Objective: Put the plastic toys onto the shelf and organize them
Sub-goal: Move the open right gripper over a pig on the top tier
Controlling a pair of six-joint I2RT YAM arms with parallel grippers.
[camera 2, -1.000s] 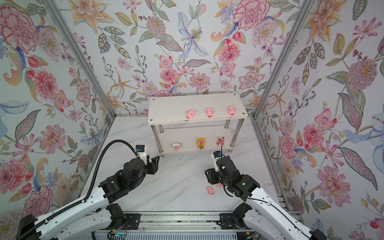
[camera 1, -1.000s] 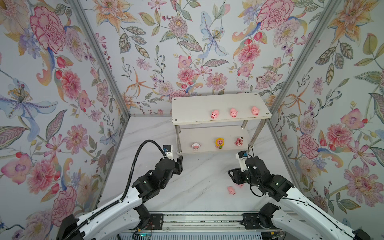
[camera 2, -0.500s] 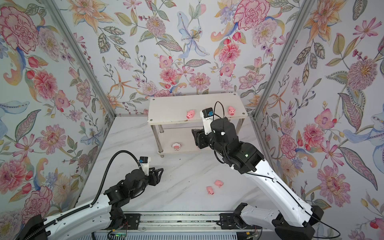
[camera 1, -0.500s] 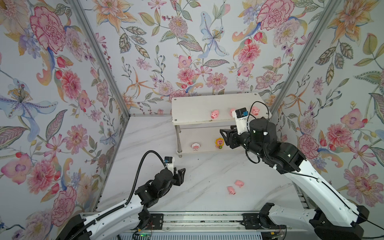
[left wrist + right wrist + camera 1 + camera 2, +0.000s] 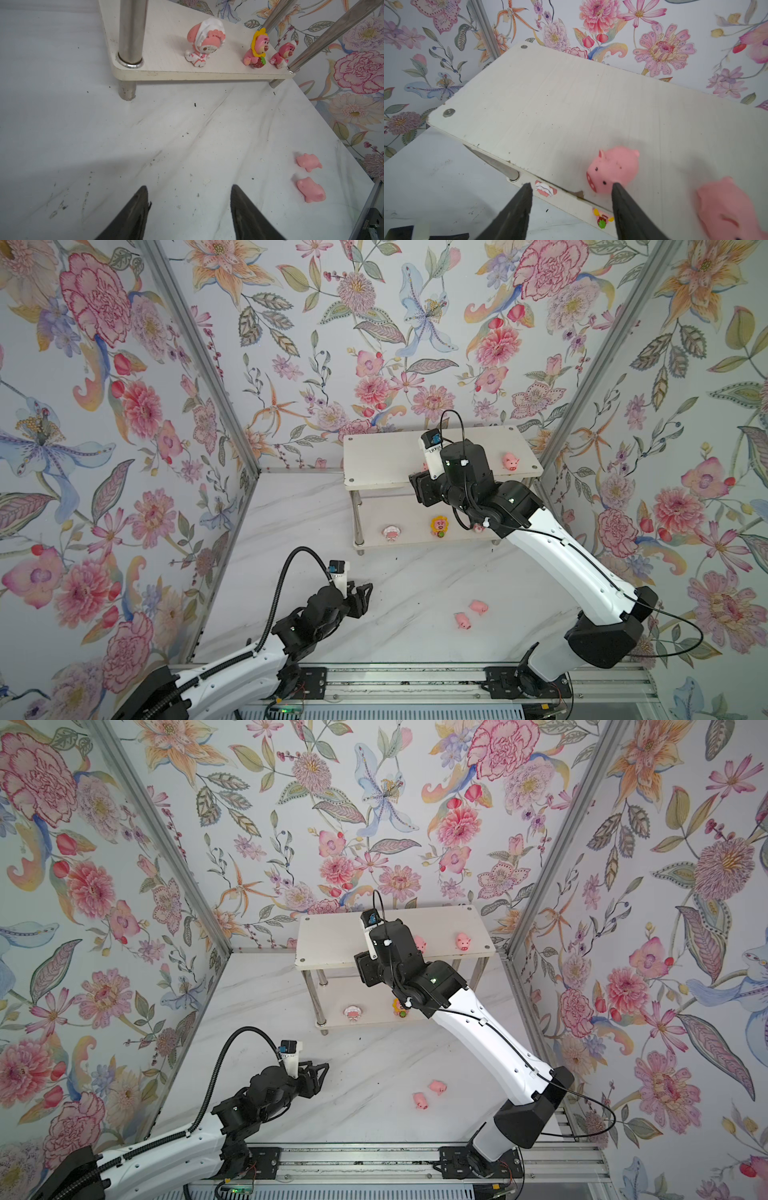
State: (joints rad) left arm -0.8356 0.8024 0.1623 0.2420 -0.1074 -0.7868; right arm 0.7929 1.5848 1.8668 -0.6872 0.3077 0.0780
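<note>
Atop the shelf (image 5: 382, 456), the right arm (image 5: 561, 556) mostly hides two pigs (image 5: 419, 944) from both top views; the right gripper (image 5: 571, 185) gapes empty beside one pig (image 5: 612, 170), the left gripper (image 5: 188, 187) likewise over the table (image 5: 104, 135).

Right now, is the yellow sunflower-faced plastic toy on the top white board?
No, the yellow sunflower-faced toy stands on the white shelf's lower board.

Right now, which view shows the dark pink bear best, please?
The left wrist view: the dark pink bear stands whole on the lower shelf board. In a top view the right arm hides most of it; the right wrist view misses it.
</note>
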